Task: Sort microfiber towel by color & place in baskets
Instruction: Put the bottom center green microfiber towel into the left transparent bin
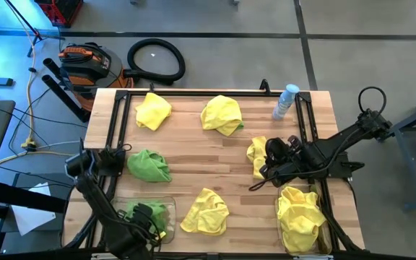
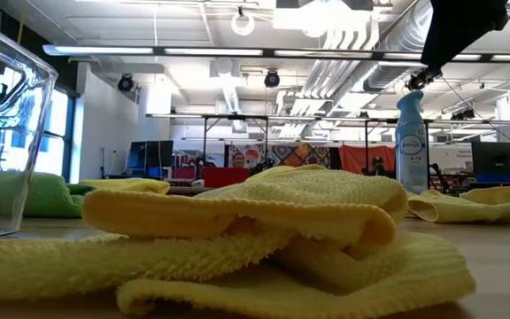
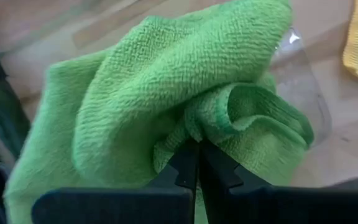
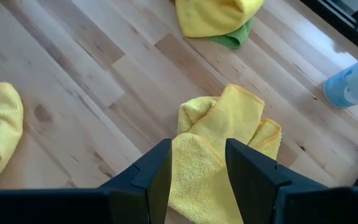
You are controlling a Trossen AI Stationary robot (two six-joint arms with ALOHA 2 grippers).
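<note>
Left gripper (image 3: 197,163): jaws clamped on a green towel (image 3: 166,93) over the left basket (image 1: 166,204). Right gripper (image 4: 197,163): jaws part open, above a yellow towel (image 4: 219,143) on the worktop (image 1: 186,155).

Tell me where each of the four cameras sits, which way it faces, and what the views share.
High: overhead, straight down on the table, both arms.
Low: table height, level past a yellow towel into the room; an arm's dark part at top.
Left wrist: on the left arm, over its basket; left claw shut on a green towel.
Right wrist: on the right arm, down at the wood; right claw part open above a yellow cloth.
Shared: the spray bottle shows in high, low and right wrist.
</note>
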